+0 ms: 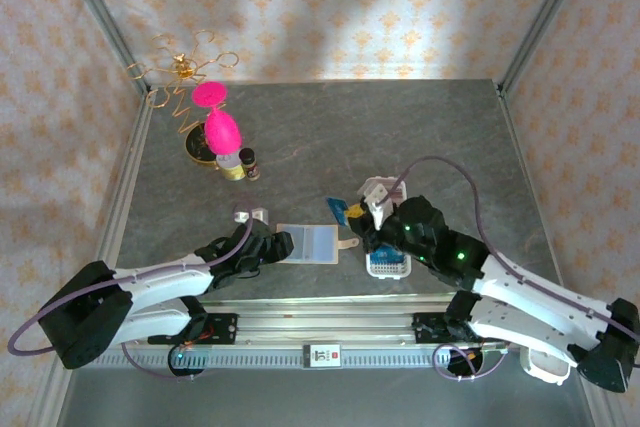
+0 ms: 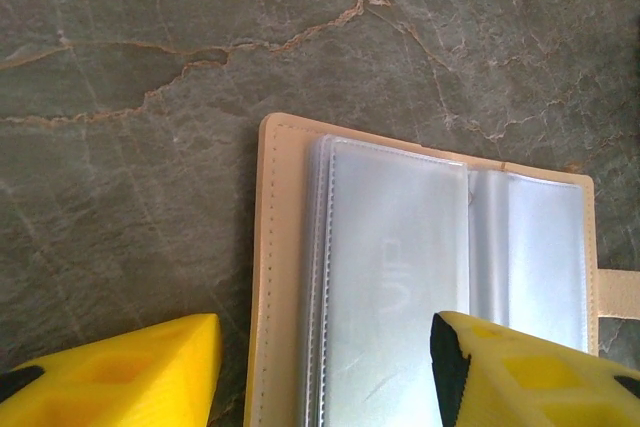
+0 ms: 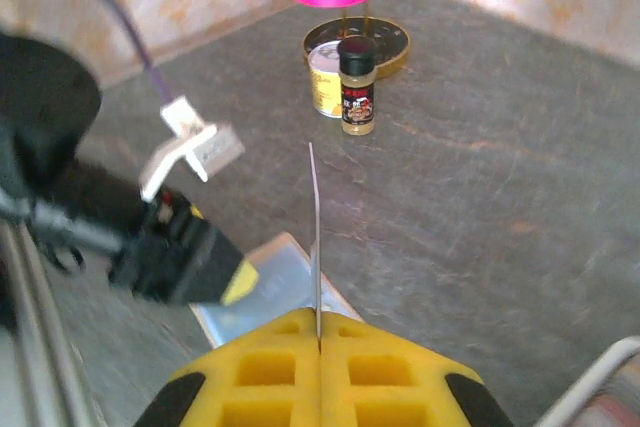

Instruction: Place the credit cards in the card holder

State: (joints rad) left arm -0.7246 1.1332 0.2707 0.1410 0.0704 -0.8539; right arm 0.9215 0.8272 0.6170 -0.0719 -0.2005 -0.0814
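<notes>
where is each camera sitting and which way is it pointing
Top external: above and behind the bases, looking down on the table; left arm and right arm show.
Left wrist: on the left arm, looking down at the open card holder; its yellow jaws stand apart.
Right wrist: on the right arm, facing across the table toward the spice jar; its jaws pinch a card edge-on.
Shared: the card holder lies in all three; top and right wrist both catch the spice jar.
</notes>
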